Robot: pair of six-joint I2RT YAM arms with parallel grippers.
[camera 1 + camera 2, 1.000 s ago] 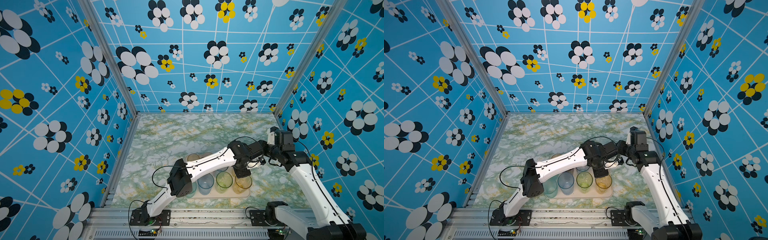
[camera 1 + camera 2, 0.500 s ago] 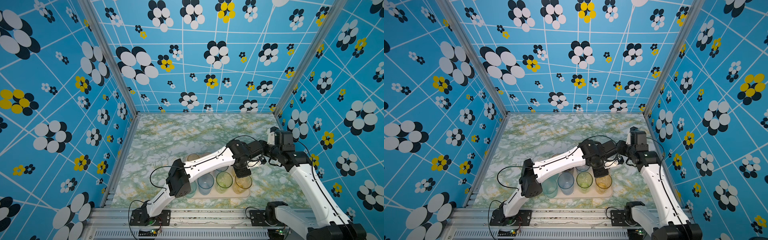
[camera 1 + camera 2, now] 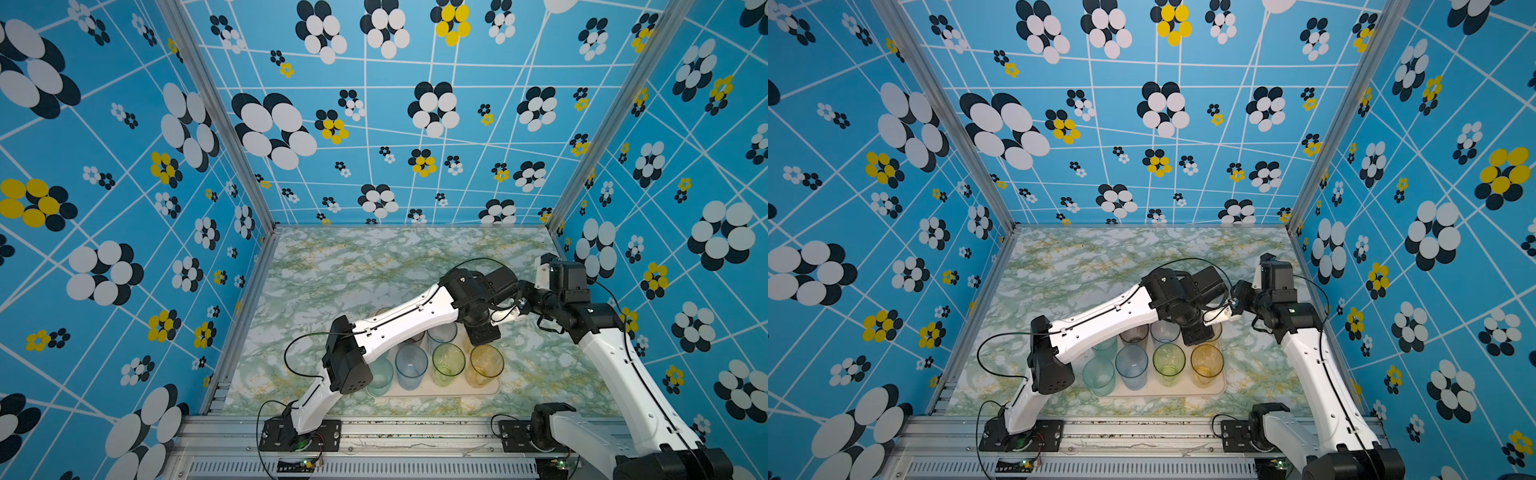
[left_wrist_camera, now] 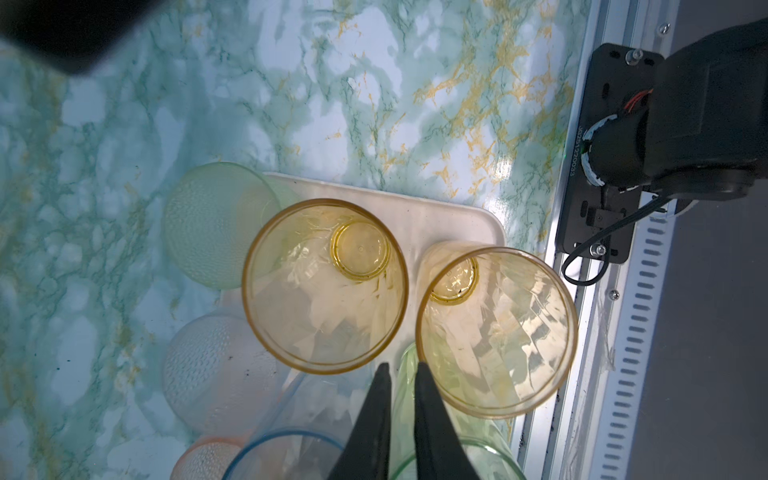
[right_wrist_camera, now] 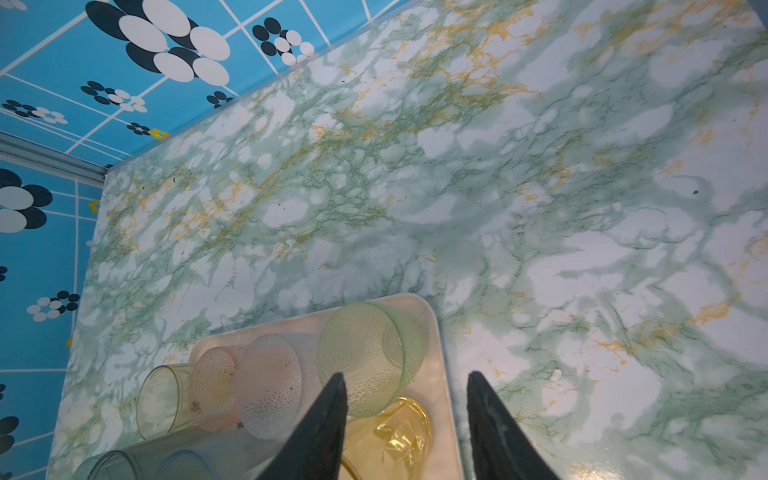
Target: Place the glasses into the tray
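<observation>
The glasses (image 3: pixel 448 365) stand in the tray (image 4: pixel 449 216); the left hand (image 4: pixel 401 365), almost pressed together and empty, hangs above them. It should rise straight up, not sideways; the right hand (image 5: pixel 406 376) is spread, empty.

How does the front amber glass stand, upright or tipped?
Upright: in a top view the amber glass shows its open rim facing up, base on the tray.

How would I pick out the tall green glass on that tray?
Look at the cream tray on the marbled table, close to the front rail. Four tall tumblers stand in its nearest row; the green tumbler is third from the left in both top views, between a blue tumbler and an amber tumbler, the only lime-green one there.
</observation>
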